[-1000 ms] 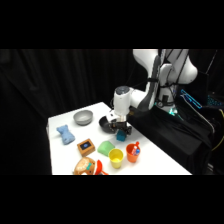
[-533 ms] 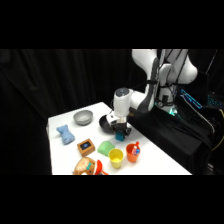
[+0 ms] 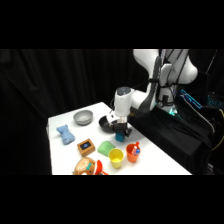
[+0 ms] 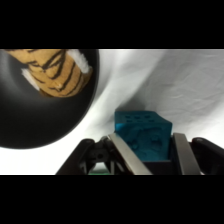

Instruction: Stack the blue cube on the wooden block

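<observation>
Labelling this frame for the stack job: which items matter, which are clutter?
Job items:
- blue cube, between the fingers of the hand
- wooden block

Clutter:
- black bowl with a striped toy
- grey bowl
- pale-blue bone toy
- green piece
- yellow cup
- orange cup

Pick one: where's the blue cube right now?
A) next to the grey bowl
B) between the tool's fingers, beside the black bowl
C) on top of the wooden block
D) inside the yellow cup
B: the wrist view shows the blue cube flanked by the tool's two fingers, beside the black bowl; the wooden block sits apart, nothing stacked on it.
</observation>
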Available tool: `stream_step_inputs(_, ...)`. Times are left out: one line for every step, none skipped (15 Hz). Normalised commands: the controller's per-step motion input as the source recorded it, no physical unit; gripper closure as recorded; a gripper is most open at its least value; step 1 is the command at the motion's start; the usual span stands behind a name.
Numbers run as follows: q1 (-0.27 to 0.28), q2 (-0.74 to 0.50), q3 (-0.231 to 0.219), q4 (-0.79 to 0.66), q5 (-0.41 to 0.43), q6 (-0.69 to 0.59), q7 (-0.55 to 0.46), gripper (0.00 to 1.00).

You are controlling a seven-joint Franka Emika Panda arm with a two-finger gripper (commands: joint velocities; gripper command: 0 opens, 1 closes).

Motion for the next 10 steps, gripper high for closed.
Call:
stream_step_inputs(0.072, -0.27, 0.014, -0.07, -0.042, -0.15, 0.04, 0.77)
stream_step_inputs(0.048, -0.30, 0.040, -0.07, -0.012, -0.20, 0.02, 0.77)
stream_step_inputs(0.028, -0.32, 0.057, -0.07, 0.013, -0.25, 0.01, 0.77)
stream_step_inputs(-0.006, -0.34, 0.095, -0.06, 0.069, -0.30, -0.03, 0.77)
stream_step_inputs(-0.027, -0.36, 0.117, -0.06, 0.111, -0.32, -0.05, 0.77)
stream_step_inputs(-0.034, -0.38, 0.125, -0.05, 0.142, -0.36, -0.07, 0.77)
stream_step_inputs(-0.031, -0.37, 0.121, -0.03, 0.153, -0.39, -0.08, 0.77)
stream_step_inputs(-0.033, -0.37, 0.124, 0.00, 0.179, -0.42, -0.11, 0.77)
stream_step_inputs(-0.031, -0.35, 0.117, 0.04, 0.199, -0.45, -0.11, 0.77)
stream_step_inputs(-0.030, -0.31, 0.109, 0.09, 0.215, -0.47, -0.13, 0.77)
